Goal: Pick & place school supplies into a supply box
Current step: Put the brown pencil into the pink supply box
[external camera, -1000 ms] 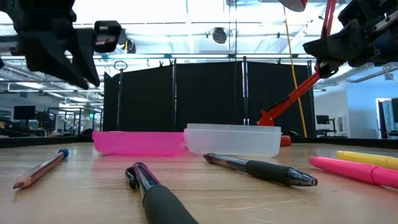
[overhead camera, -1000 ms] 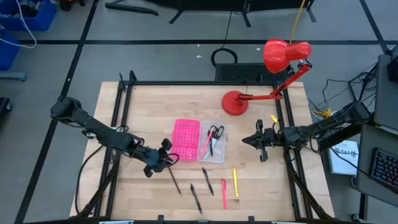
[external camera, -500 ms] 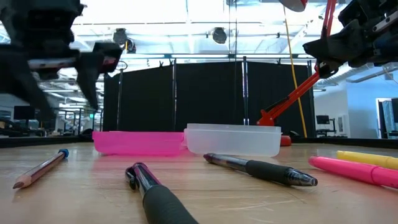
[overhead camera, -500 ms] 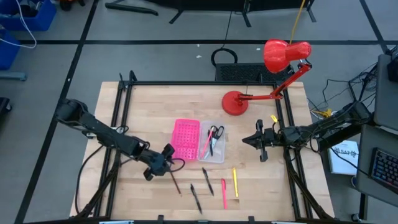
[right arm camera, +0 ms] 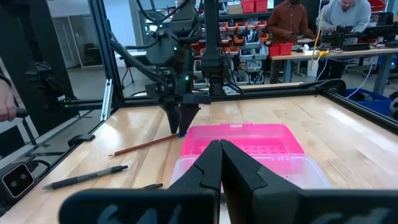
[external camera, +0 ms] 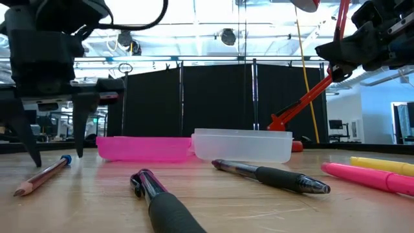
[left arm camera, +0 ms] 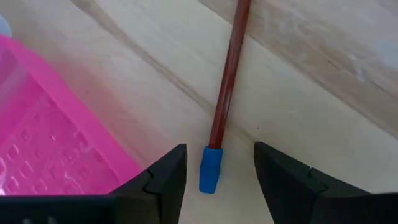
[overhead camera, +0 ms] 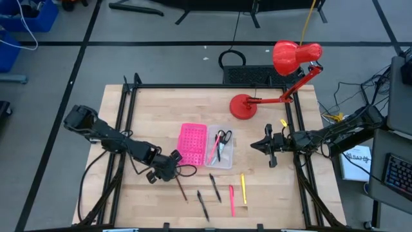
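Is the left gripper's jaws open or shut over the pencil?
Open. The left gripper has its jaws spread either side of the pencil, straddling its blue cap end without touching; the low view shows both fingers apart, tips down at the table.

Closed right end effector (right arm camera: 220, 163) beside supply box (right arm camera: 239, 140)

My left gripper (left arm camera: 214, 171) is down at the bench (overhead camera: 148, 109) with its jaws spread either side of the blue-capped end of the pencil (left arm camera: 227, 99); bare wood lies on the outer flank, but the pink half of the box (left arm camera: 50, 149) crowds in just beside the other jaw. Ahead of the box, the pens (overhead camera: 215, 187) lie scattered with narrow lanes of bench between them. The far left of the bench is open. The red lamp (overhead camera: 283, 71) blocks the far right corner, and my right gripper (overhead camera: 267, 145) hangs beside the clear tray (overhead camera: 226, 156).
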### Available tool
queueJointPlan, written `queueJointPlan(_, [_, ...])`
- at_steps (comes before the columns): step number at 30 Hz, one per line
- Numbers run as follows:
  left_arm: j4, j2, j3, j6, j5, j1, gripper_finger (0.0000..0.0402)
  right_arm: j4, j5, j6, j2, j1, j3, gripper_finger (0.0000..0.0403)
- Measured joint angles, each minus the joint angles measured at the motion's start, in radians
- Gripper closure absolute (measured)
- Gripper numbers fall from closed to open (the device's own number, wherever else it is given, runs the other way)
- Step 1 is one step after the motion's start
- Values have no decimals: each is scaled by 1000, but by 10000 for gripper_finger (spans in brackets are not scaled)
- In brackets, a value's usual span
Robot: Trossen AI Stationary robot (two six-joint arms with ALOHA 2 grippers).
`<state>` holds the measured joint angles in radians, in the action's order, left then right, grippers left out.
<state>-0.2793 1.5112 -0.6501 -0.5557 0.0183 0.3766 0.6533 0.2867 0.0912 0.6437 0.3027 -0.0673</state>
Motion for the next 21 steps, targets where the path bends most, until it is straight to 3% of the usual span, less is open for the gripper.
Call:
queueJointPlan(9, [-8, 58, -3, -97, 142, -75, 259, 0, 2, -24, 0, 0, 0, 403])
queueJointPlan(21, [17, 106, -6, -131, 186, -95, 382, -4, 2, -16, 0, 0, 0, 403])
